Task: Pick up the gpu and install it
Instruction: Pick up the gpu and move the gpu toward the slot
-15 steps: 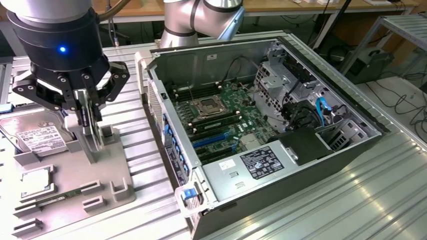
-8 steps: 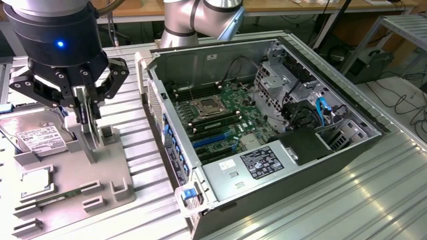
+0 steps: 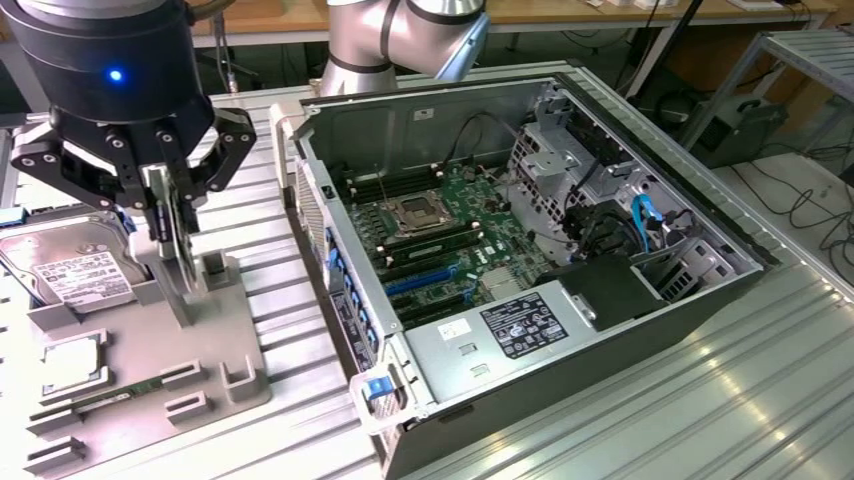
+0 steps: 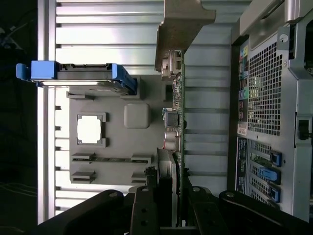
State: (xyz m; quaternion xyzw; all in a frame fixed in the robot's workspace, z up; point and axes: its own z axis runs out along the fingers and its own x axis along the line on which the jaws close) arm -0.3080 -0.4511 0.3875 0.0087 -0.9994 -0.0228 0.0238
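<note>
A big metal tabletop (image 3: 747, 400) holds everything. On it lies an open computer box (image 3: 400, 130) with its side off, so I can see the green board (image 3: 467, 220) inside. Just beside the box, on the exterior view's left, sits a gray holder tray (image 3: 147, 350). The robot arm (image 3: 387, 40) reaches over the tray. Its black hand (image 3: 167, 205) is clenched on the top edge of the gpu (image 3: 174, 265). The gpu stands up thin and straight in its slot on the tray. A silver hard drive (image 3: 67, 265) lies near it. A little green memory stick (image 3: 114, 400) lies at the tray's near end.
</note>
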